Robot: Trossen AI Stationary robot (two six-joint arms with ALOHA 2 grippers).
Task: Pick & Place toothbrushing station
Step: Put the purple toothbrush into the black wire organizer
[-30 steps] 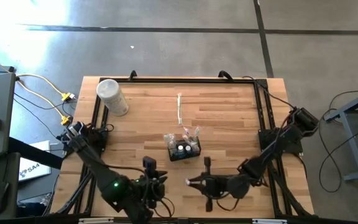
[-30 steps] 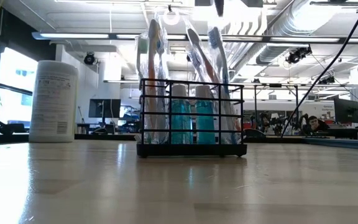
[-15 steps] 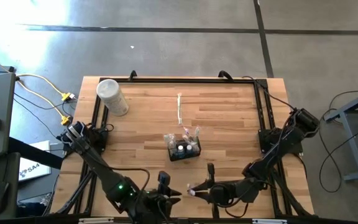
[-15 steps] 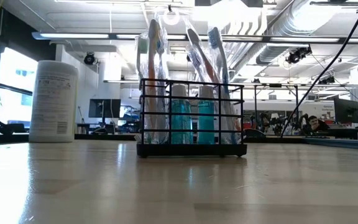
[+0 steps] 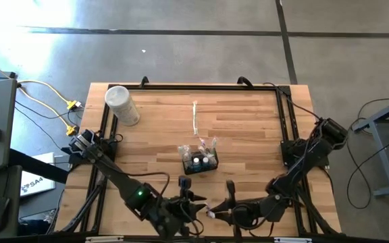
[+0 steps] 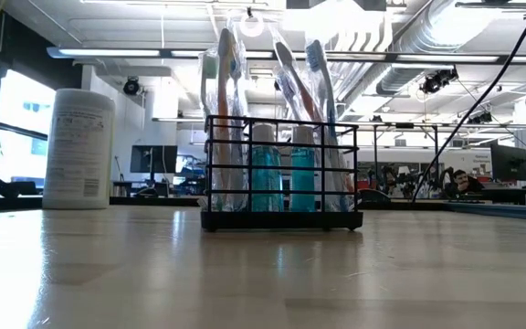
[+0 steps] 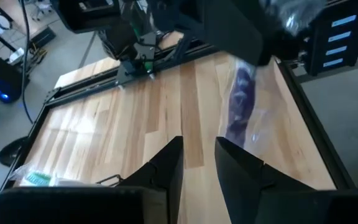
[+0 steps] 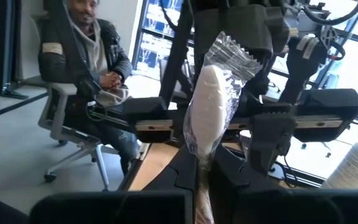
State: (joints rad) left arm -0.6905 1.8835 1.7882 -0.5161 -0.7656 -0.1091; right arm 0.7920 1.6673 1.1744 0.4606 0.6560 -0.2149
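Right claw (image 8: pixel 202 163) pinches wrapped toothbrush (image 8: pixel 213 102) — near left claw (image 7: pixel 197 163).

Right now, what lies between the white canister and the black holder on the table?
Only bare wood in the high view: nothing lies between the white canister and the black holder. A wrapped toothbrush lies off that line.

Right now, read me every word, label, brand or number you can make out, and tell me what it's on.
"SA4": partly cut off, on the white box beside the table in the high view.
White canister label: print too small to read.
Paper sheet in the right wrist view: lines too blurred to read.
Nothing else readable.
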